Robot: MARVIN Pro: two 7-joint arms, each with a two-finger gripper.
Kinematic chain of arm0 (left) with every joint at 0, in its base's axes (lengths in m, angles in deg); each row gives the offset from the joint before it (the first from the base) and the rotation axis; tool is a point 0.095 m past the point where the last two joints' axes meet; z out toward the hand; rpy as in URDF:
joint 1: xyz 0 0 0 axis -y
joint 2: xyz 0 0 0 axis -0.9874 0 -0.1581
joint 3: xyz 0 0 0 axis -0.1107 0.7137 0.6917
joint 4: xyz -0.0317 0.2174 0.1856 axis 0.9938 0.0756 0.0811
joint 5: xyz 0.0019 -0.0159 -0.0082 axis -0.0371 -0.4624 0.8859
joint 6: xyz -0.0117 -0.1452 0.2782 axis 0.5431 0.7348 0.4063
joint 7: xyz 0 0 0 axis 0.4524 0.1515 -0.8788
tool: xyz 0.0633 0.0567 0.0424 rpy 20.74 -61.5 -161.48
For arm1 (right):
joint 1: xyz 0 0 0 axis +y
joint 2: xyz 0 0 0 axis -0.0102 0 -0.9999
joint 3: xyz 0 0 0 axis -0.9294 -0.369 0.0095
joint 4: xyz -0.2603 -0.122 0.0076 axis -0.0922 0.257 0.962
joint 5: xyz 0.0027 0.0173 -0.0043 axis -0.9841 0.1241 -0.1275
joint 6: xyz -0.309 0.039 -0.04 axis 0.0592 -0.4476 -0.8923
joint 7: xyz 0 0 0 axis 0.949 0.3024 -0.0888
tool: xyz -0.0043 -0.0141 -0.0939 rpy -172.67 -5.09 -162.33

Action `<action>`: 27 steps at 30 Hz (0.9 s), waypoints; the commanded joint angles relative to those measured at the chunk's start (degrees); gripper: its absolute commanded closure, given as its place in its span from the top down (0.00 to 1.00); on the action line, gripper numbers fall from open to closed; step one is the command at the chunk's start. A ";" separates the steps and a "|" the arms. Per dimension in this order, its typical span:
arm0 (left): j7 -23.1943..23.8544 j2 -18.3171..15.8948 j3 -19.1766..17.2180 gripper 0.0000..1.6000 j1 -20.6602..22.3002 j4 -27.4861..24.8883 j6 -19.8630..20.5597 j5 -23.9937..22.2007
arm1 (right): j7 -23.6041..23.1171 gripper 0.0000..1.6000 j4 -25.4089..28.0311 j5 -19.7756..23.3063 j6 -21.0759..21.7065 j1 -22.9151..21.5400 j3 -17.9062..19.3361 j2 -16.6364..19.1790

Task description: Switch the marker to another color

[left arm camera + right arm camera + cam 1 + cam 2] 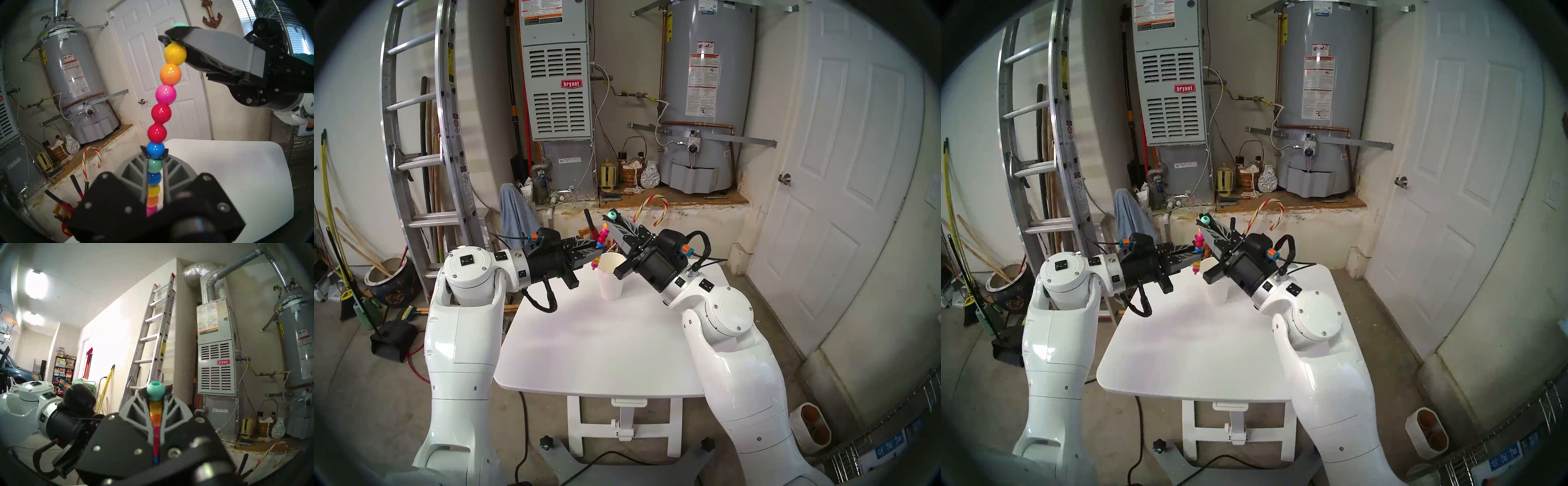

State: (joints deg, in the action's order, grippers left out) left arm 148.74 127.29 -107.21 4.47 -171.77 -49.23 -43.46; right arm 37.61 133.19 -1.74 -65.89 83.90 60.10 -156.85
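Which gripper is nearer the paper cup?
Left, narrowly. The left gripper holds the marker just above and left of the paper cup rim. The right gripper pinches the marker's teal top segment, higher up and farther from the cup.

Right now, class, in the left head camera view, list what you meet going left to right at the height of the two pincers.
ladder → left pincer → marker → right pincer → candy cane → white door
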 commanded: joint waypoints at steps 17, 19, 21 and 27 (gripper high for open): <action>1.01 1.81 0.01 0.00 1.90 -3.40 -0.56 -0.56 | 1.27 0.00 -2.17 -0.83 -0.80 0.70 -1.36 -1.06; 1.03 1.85 -0.06 0.00 1.90 -3.45 -0.64 -0.31 | 1.32 0.00 -2.13 -0.88 -0.88 0.75 -1.35 -1.02; 1.01 1.93 -0.19 0.00 1.84 -3.53 -0.53 -0.08 | 1.34 0.00 -2.07 -0.83 -0.89 0.74 -1.27 -1.00; 1.43 2.48 -0.77 0.00 1.70 -3.47 -0.38 -0.62 | 1.37 0.00 -1.50 0.73 -0.39 -0.19 -0.52 -1.83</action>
State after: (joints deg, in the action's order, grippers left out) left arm 149.83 128.38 -107.67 3.96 -172.19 -49.26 -41.78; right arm 39.20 131.39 -2.58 -67.26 83.84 59.16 -158.09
